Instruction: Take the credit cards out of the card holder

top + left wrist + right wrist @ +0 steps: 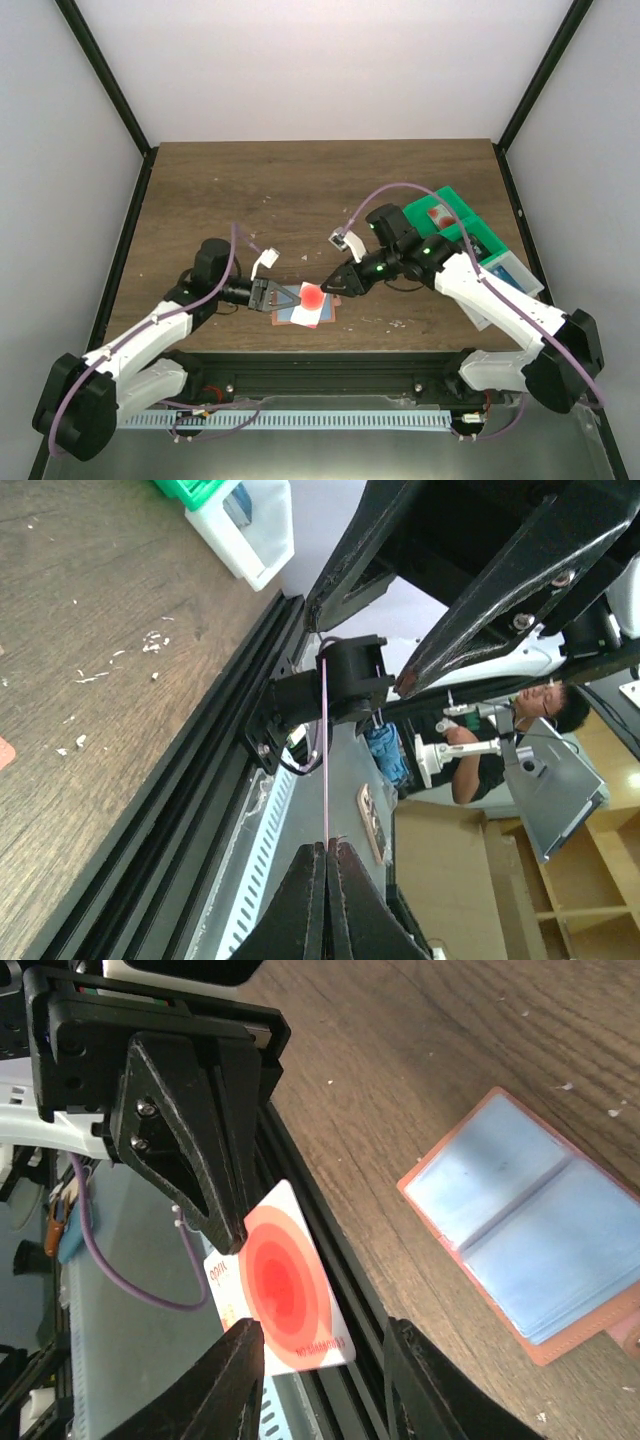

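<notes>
The card holder (298, 314) lies open on the table near the front edge. Its light blue lining and tan-pink rim show in the right wrist view (530, 1245). My left gripper (272, 297) is shut on one edge of the red and white credit card (313, 296) and holds it above the holder. In the left wrist view the card (326, 750) is edge-on between the shut jaws (327, 848). My right gripper (335, 283) is open. In the right wrist view its fingers (320, 1332) straddle the card's free end (285, 1290) without touching it. The dark card is in the green tray and the blue card in the clear bin.
A green compartment tray (455, 222) with a red item in it stands at the right. A clear bin (508, 270) lies beside it, partly under the right arm. The black frame rail (330, 360) runs along the table's front edge.
</notes>
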Controlling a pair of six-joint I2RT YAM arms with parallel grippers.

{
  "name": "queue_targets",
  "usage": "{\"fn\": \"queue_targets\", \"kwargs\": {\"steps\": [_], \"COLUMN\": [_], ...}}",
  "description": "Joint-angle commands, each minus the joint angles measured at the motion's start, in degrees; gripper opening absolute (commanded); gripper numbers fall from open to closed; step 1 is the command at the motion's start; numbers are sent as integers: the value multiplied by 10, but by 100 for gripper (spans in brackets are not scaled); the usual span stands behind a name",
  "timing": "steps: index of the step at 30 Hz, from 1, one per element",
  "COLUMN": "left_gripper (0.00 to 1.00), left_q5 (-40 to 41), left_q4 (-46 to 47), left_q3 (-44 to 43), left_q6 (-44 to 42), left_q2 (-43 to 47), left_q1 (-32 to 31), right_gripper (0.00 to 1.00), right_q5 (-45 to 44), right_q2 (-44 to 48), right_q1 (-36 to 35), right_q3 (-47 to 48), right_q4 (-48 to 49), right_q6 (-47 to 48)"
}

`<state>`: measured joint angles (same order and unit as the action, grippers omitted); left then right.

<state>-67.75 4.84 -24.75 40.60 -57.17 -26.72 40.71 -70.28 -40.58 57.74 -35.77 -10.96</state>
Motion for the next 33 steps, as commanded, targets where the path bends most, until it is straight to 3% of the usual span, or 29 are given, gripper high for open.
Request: {"fn": "queue_targets", "kwargs": {"steps": [1, 11, 17, 20, 33], "left_gripper": [0, 0, 0, 0, 0], "left_q5": [-14, -27, -33, -33, -32], "left_q4": [-15, -10, -9, -8, -12], "left_q3": [-18, -22, -29, -31, -28], "left_q6": [-27, -39, -49, -52, -59], "left_q2": [-6, -20, -32, -38, -36], "left_q1": [-14, -25, -27, -28, -34], "right_gripper": [34, 22, 22, 28, 29], "right_q5": [48, 121, 126, 99, 89], "right_q2": [-15, -44, -53, -59, -61], "right_q1": [4, 3, 3, 3, 4], "right_q3": [42, 10, 2, 1, 19], "right_q4": [-1, 35, 34, 30, 50], "right_q6": [15, 16, 18, 18, -3]}}
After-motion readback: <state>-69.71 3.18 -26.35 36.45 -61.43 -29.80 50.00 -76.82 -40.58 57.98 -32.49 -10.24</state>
